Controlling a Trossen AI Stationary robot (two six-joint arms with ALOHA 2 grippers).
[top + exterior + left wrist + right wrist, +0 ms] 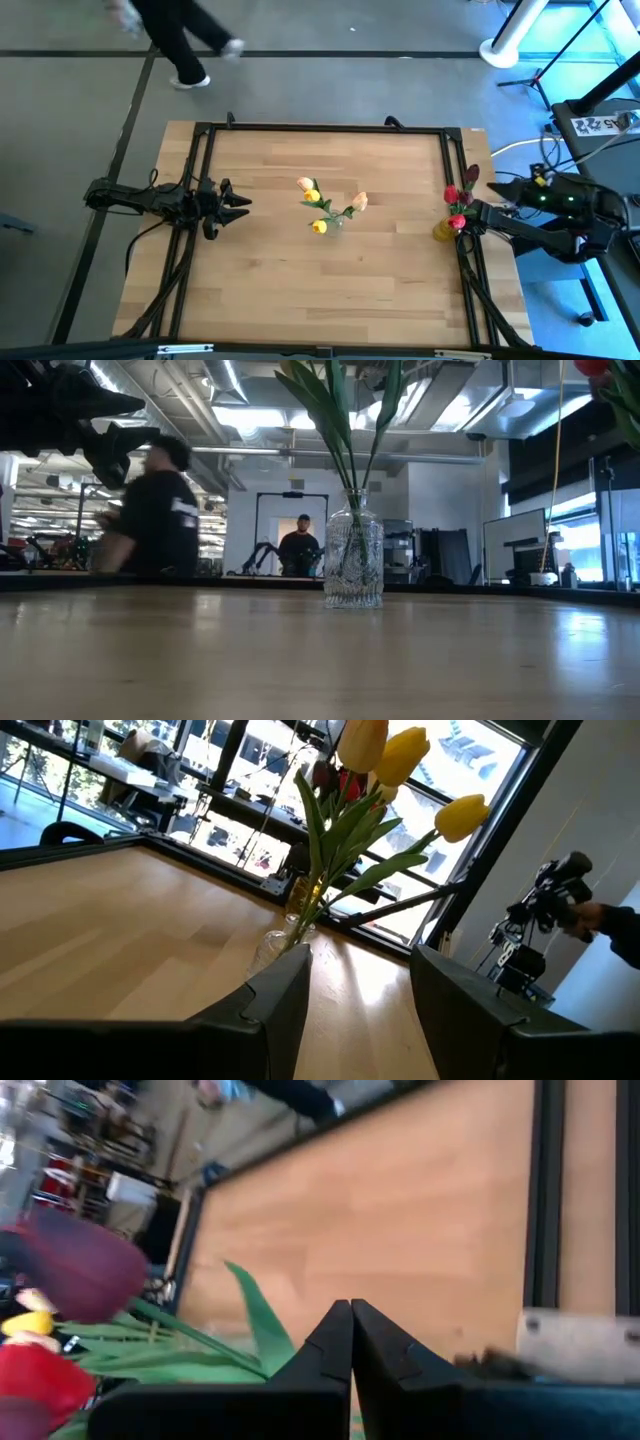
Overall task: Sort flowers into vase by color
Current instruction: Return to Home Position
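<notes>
Clenched tight, the right gripper (350,1308): two dark fingers (310,1360) pressed together tip to tip. Hangs at the right edge of the wooden table (300,290), just beside the yellow vase (442,231). Close by those fingers in the right wrist view, a green leaf (255,1320). Past it, a dark maroon tulip (85,1265) next to a red head.

Seen from above, holds red tulips (452,195) and the maroon one together, that yellow vase, right against the black rail on the table's right side.

Released, the left gripper (240,207): fingers spread well apart, aimed across the boards towards the middle of the table. Waits over the table's left side, well apart from every flower.

Near the middle of the table, upright, a clear glass vase (353,560). Rising from its neck, green stems (335,430) and long leaves. Carries yellow tulips (400,755) and peach tulips (360,202), the heads fanned out to either side in the high view. Shows straight ahead in the left wrist view, just beyond the left finger's tip, with the yellow vase and its red heads far behind.

Beyond the table in the low view, a person in dark clothes (160,510), blurred, and a second person (300,545) farther back in the room.
</notes>
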